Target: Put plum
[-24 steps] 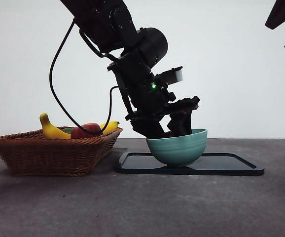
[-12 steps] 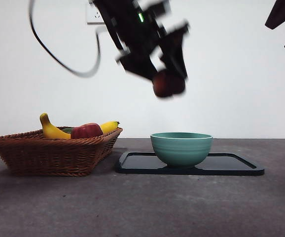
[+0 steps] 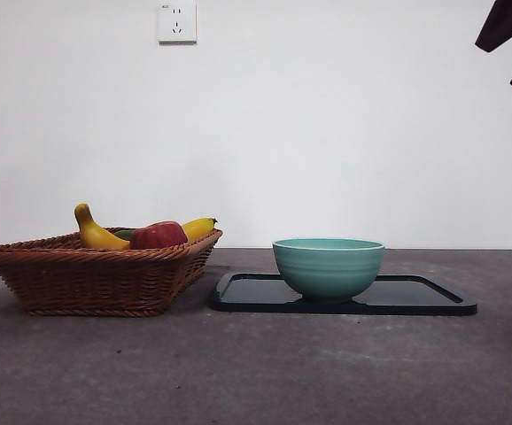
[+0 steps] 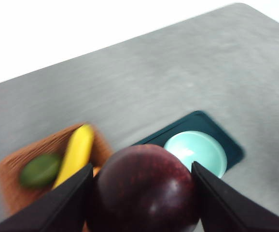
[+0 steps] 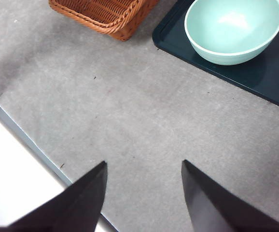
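Glossy maroon-purple round plum (image 4: pixel 146 191), slippery and firm, is sitting clamped across its widest girth in the left claw (image 4: pixel 142 193); right claw (image 5: pixel 144 193) is waiting, half open.

A grey, matte desk (image 3: pixel 256 372) with a faintly mottled surface carries two things directly. Toward one side sits a brown wicker basket (image 3: pixel 96 276), square-sided with sloping woven walls, its base flat on the desk. Just beside it, apart by a narrow gap, lies a dark rectangular tray (image 3: pixel 415 299) with rounded corners and a low raised rim, also flat on the desk. In the right wrist view the desk's near edge (image 5: pixel 28 145) runs diagonally, bordered by a thin grey strip.
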Available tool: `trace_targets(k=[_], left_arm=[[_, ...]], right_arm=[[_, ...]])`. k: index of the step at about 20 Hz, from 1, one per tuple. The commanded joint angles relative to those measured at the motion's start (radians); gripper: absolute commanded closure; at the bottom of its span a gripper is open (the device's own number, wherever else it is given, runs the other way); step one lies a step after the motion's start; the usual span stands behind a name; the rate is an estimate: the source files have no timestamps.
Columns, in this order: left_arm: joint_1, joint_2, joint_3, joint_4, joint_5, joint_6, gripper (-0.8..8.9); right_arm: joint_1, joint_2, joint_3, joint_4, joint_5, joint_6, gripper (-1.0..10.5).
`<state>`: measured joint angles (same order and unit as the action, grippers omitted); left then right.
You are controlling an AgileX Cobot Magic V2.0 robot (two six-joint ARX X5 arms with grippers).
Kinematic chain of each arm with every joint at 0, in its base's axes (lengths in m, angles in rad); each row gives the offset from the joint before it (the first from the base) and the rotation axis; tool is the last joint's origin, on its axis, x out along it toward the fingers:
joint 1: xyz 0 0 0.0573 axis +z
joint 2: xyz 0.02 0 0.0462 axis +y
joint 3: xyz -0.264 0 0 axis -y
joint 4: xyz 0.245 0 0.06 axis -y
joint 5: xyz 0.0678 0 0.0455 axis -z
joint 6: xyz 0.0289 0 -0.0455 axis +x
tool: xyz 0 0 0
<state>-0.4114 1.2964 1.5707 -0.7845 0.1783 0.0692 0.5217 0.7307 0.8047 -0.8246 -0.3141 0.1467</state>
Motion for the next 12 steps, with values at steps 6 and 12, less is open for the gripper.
trace_targets(k=[6,12], left_arm=[[0.092,-0.116,-0.427,0.261,0.063,0.001,5.70],[0.118,-0.035,-0.657,0.542,0.061,-0.002,5.70]], right_arm=[[0.006,0.004,0.006,0.012,0.000,0.000,7.0],[0.006,0.004,0.006,0.010,0.000,0.003,7.0]])
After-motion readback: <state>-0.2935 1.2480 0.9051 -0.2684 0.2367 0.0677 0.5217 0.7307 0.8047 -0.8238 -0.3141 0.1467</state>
